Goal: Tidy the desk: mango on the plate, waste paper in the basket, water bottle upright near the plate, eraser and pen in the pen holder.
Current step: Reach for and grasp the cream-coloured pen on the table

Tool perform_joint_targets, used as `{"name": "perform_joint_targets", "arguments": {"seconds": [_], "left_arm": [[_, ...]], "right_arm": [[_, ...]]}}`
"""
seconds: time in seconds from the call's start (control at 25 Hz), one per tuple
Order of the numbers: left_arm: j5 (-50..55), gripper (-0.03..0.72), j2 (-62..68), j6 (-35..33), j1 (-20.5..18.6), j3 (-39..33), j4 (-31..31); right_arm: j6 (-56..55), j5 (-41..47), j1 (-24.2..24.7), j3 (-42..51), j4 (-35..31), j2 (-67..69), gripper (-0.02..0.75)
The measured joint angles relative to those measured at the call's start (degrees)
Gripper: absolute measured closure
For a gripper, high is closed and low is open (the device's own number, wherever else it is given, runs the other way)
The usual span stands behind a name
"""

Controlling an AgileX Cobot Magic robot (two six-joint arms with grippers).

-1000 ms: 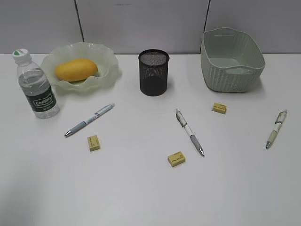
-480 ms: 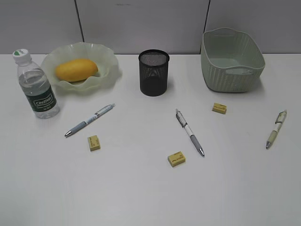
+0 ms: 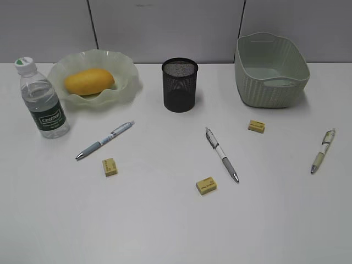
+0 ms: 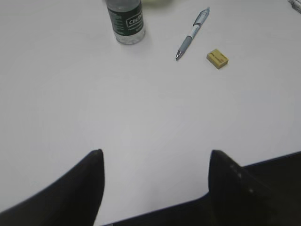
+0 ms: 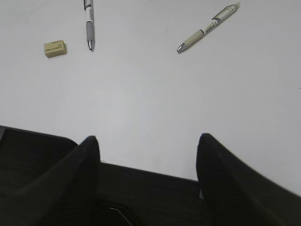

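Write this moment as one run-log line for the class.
mango on plate | water bottle upright beside plate | three pens, three erasers loose on desk | left tool open | right tool open, both empty

Mango point(image 3: 89, 81) on plate point(image 3: 124, 88), left of pen holder point(image 3: 180, 85)

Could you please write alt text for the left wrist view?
The open left pincer hangs over the bare white desk. Beyond it stand a water bottle, a pen and a yellow eraser.
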State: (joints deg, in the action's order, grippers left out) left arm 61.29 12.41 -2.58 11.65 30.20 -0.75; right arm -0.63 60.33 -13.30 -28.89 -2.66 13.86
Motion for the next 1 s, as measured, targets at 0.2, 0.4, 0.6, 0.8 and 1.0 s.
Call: {"name": "perform_joint_targets", "arguments": {"seconds": [0.2,0.4,0.6,0.8,1.0], "left_arm": [[-0.06,0.169,-0.06,0.0,0.0,0.0,0.0],[-0.12,0.169,-0.06,0.0,0.0,0.0,0.0],[-0.12,0.17,-0.06,-0.03,0.0,0.0,0.0],[-0.12,0.18,-0.06,-0.03,0.0,0.0,0.0],[-0.12,0.181,-0.06,-0.03,0.0,0.0,0.0]], "right_arm": [[0.0,0.0,0.0,0.0,0.0,0.0,0.23],[0.0,-0.51,0.0,-0.51,0.0,0.0,0.23],[0.0,-1.82,0.0,-5.12,0.0,3.88,0.23],[-0.12,-3.29,0.0,-9.02,2.08,15.14,0.23],[-5.95,-10.01,0.0,-11.0,3.08,30.19,0.23]]}}
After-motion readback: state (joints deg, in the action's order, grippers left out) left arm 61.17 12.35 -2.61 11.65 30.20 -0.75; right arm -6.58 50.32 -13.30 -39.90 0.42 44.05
